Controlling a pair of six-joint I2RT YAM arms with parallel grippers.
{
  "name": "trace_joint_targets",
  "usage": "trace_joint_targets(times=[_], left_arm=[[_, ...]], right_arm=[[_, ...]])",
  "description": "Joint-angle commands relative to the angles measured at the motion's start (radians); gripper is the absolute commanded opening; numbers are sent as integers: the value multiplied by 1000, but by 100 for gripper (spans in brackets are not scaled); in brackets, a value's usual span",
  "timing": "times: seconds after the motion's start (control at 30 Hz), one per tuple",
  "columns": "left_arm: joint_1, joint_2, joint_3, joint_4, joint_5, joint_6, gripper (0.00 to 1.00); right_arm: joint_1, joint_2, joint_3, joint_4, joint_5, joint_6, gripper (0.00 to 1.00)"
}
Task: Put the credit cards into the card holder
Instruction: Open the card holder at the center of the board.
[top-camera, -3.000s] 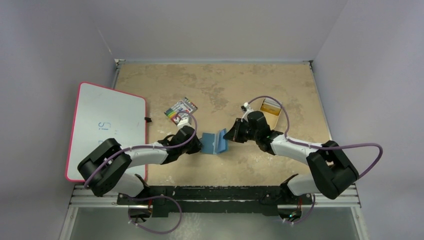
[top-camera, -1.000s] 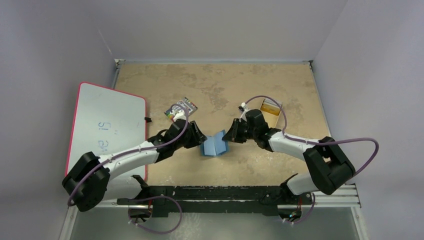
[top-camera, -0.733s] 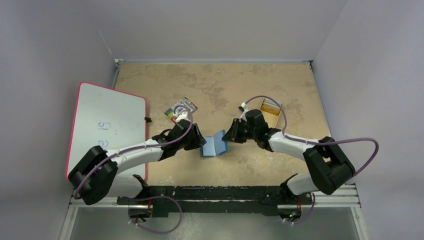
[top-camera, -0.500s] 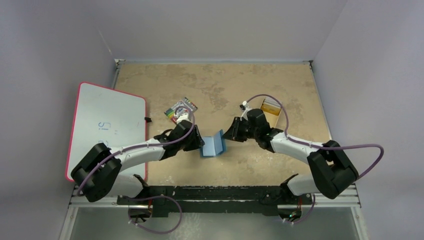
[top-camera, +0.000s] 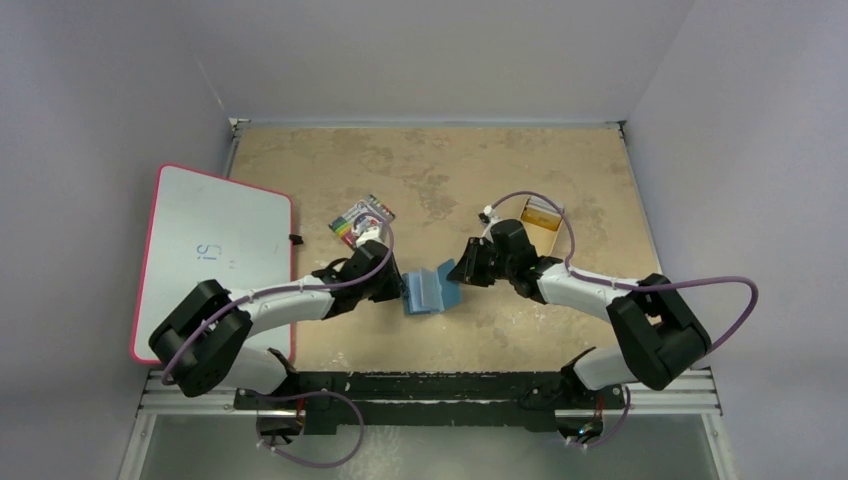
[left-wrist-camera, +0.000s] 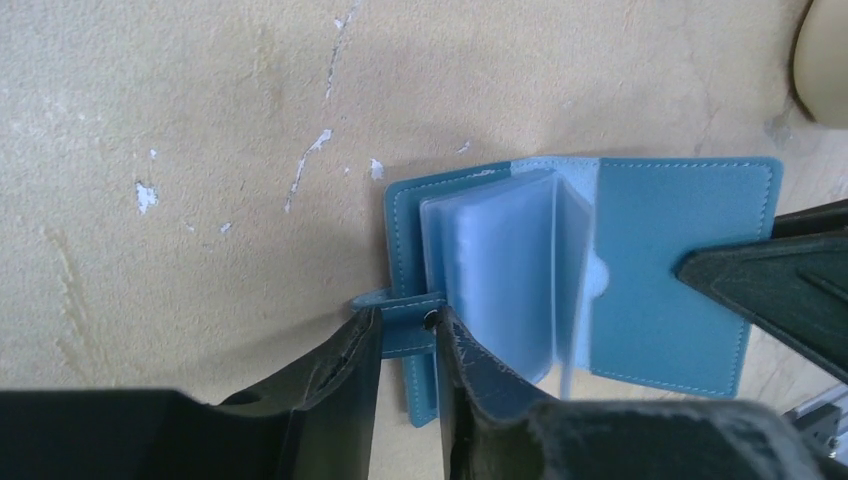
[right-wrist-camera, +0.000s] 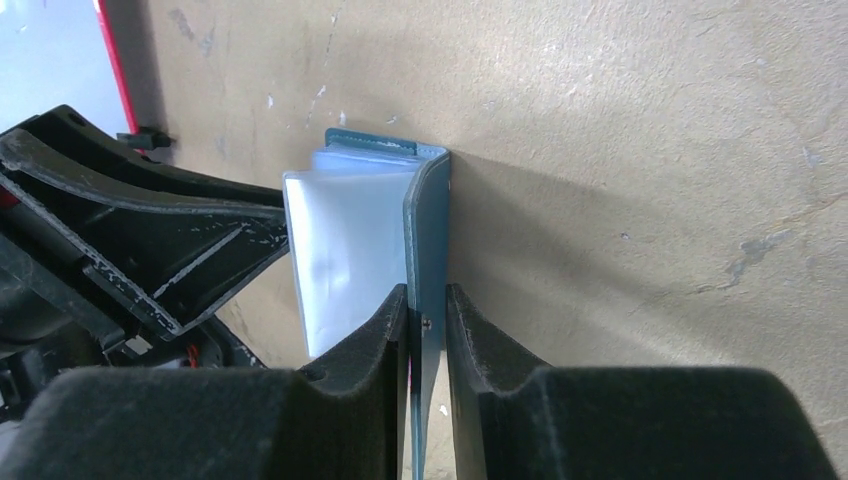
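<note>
- Card holder (top-camera: 430, 290) lies spread open on the table (top-camera: 430, 170), toward 6 o'clock of its middle. Pale clear sleeves fan up between the two teal covers, and no card shows in them.
- Left gripper (left-wrist-camera: 405, 325) sits at the holder's 9 o'clock. Its jaws are drawn almost together, closing around the small snap tab on the left cover.
- Right gripper (right-wrist-camera: 427, 300) sits at the holder's 3 o'clock. Its jaws are set narrow and loosely around the edge of the right cover, which stands raised off the table.
- Credit cards (top-camera: 540, 208), orange-yellow and whitish, lie in a tan tray (top-camera: 548, 227) at 2 o'clock of the holder, well apart from both grippers.
- Step in hand, as I judge it, is opening and bracing the holder. No card is lifted yet, so the task looks early.
- Next move calls for one gripper to move away and fetch a card, likely the right, which is nearer the tray. The left must pin its cover so the holder stays open.
- Striped pack (top-camera: 362, 217) at 11 o'clock and whiteboard (top-camera: 215, 255) at 9 o'clock play no part.
</note>
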Motion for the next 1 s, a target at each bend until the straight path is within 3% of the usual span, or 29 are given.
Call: trace_joint_targets(times=[0.0,0.13,0.23,0.3,0.43,0.6,0.7,0.83,0.9,0.97], left_arm=[[4,17,8,62,43,18,18],[4,-1,14,75,74,8,1],[5,-22,19,83,100,-2,0],[4,-34,24,91,118,-11,0],[5,-63,35,70,113,-31,0],[5,-128,70,-1,70,-47,20],[5,-149,86,2,70,-48,24],[5,-104,103,38,98,-44,25],[5,-69,104,93,138,-54,37],[5,-40,93,161,169,-75,41]], right_arm=[[2,5,12,-22,56,-33,21],[2,-13,36,-110,133,-64,32],[2,-45,62,-170,166,-89,41],[2,-51,88,-204,206,-110,42],[2,-42,87,-199,189,-115,34],[2,-31,76,-181,177,-112,30],[3,-39,67,-172,174,-97,29],[2,-37,60,-156,169,-92,28],[2,-33,57,-154,167,-91,28],[2,-33,58,-154,168,-91,28]])
